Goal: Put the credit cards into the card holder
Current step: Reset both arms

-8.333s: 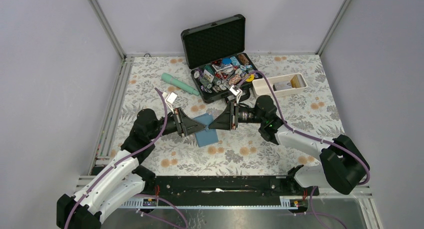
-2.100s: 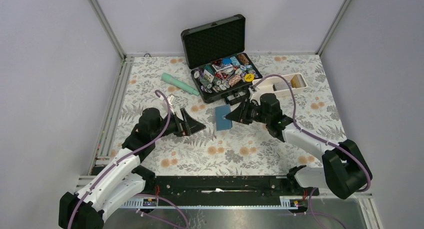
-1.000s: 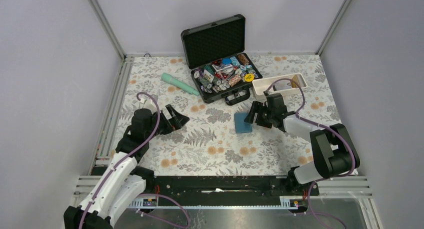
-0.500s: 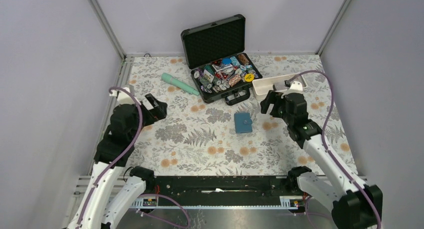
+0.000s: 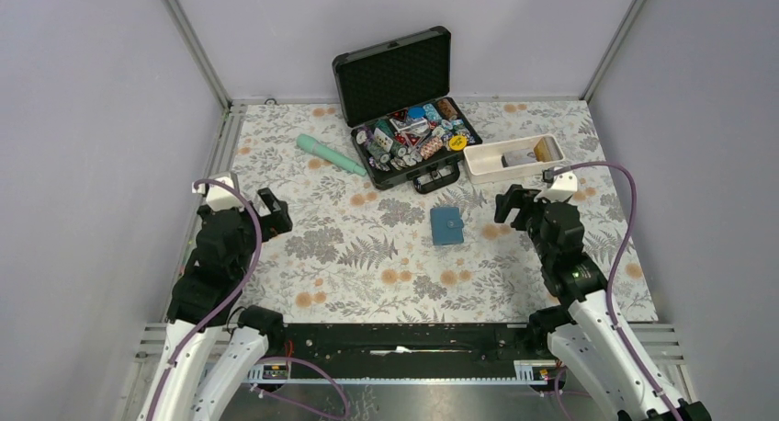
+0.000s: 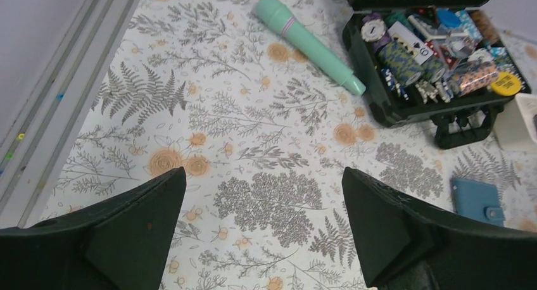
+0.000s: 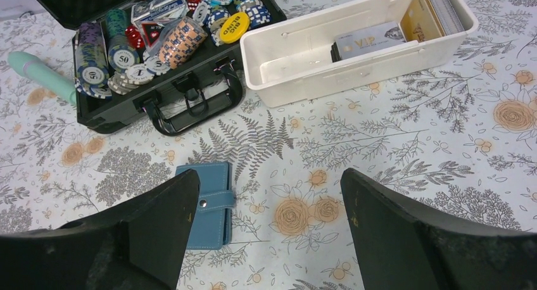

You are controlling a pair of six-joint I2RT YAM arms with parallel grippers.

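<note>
The teal card holder (image 5: 447,225) lies folded shut on the flowered cloth, its strap snapped over; it also shows in the wrist views (image 6: 478,200) (image 7: 206,204). The credit cards (image 5: 528,153) stand in the white tray (image 5: 480,166): a silver one (image 7: 369,39), gold ones (image 7: 421,19) and a dark one behind. My right gripper (image 5: 514,203) hovers open to the right of the card holder, nothing between its jaws (image 7: 269,174). My left gripper (image 5: 272,210) is open and empty at the far left, above bare cloth (image 6: 263,173).
An open black case (image 5: 404,127) full of poker chips stands at the back centre, right next to the tray. A mint-green cylinder (image 5: 330,154) lies to its left. Metal rails (image 5: 207,191) run along the left edge.
Both arms have drawn back toward their bases, the left one leftward and the right one rightward. The right gripper has come away from the card holder, which stays shut on the cloth.
</note>
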